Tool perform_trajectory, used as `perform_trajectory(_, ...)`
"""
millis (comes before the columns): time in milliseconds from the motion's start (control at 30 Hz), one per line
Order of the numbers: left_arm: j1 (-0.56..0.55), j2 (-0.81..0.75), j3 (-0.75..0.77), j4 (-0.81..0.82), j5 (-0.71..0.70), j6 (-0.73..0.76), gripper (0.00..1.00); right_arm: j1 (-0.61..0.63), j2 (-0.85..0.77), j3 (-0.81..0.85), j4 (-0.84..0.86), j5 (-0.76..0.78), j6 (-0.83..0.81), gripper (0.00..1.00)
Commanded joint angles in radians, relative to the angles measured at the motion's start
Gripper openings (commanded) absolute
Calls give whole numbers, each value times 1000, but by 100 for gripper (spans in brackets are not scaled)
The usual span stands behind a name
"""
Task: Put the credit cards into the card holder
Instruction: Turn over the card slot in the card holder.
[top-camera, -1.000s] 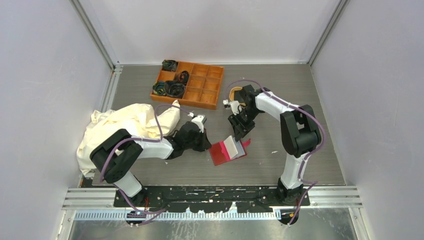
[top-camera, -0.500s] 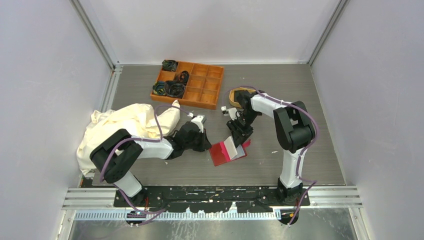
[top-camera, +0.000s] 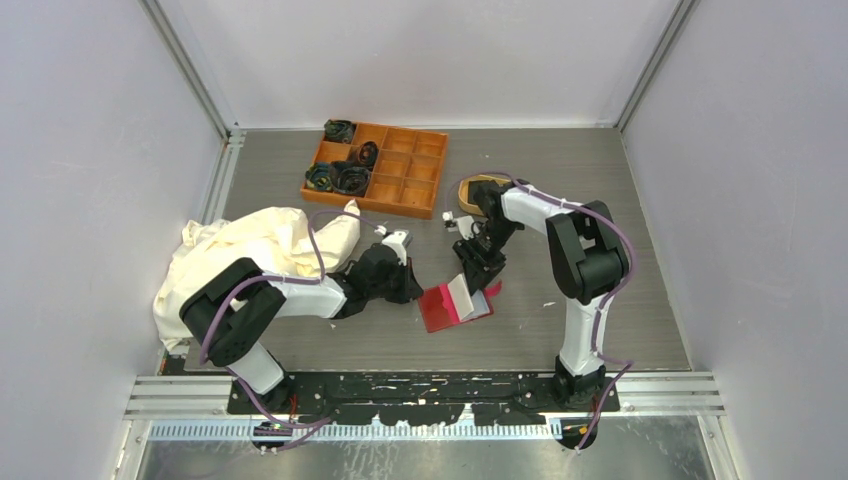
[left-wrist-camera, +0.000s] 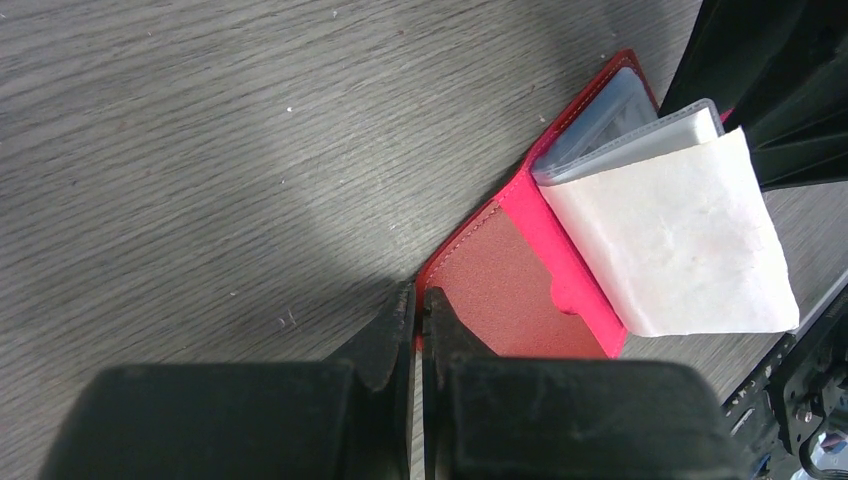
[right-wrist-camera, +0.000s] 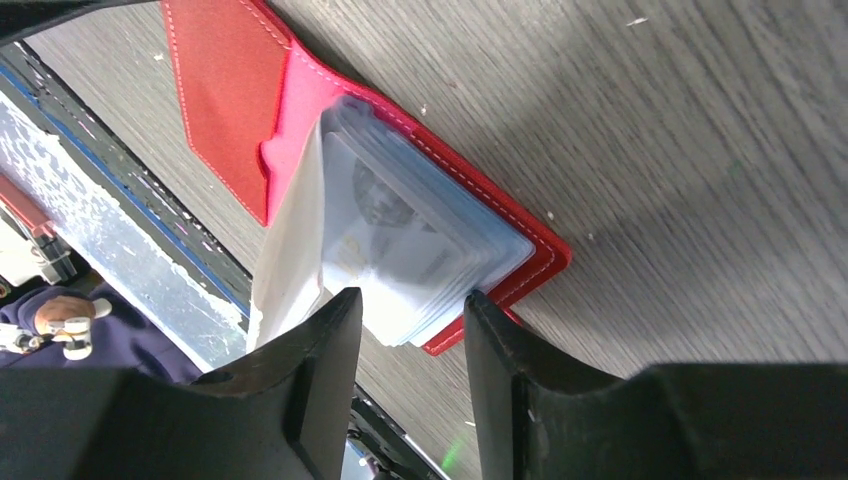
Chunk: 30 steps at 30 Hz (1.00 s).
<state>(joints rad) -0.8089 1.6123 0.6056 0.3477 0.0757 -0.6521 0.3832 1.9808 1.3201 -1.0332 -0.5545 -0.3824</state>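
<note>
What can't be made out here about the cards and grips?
- Top view: the right arm covers most of the tan tray; loose cards unseen.
- Left wrist: left gripper tips hide their contact with the card holder.
- Right wrist: right gripper straddles the sleeves; touch unclear.

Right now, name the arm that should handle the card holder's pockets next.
Right. The right gripper has open fingers straddling the clear pockets of the card holder; the left gripper is shut at the red cover's corner, probably steadying it.
</note>
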Motion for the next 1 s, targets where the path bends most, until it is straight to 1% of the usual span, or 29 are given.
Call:
perform_trajectory(0, -2, -17, -13, 0, 29, -11, 0, -22, -107, 9, 12, -42, 8, 49)
perform_trajectory(100, -1, -12, -8, -1, 27, -12, 0, -26, -117, -6, 10, -55, 6, 49)
perform_trajectory(200, -1, -5, -2, -3, 33, -16, 0, -22, -77, 7, -26, -71, -11, 48)
perform_trajectory(333, -1, -3, 0, -3, 36, -20, 0, -14, -37, 8, -31, -65, -6, 47)
perform_trajectory(767, -2, -3, -3, 3, 48, -30, 0, -2, 39, -4, -3, 42, 29, 48)
perform_trajectory(967, -1, 0, -2, 13, 56, -39, 0, 19, 66, 13, -49, -59, 9, 48)
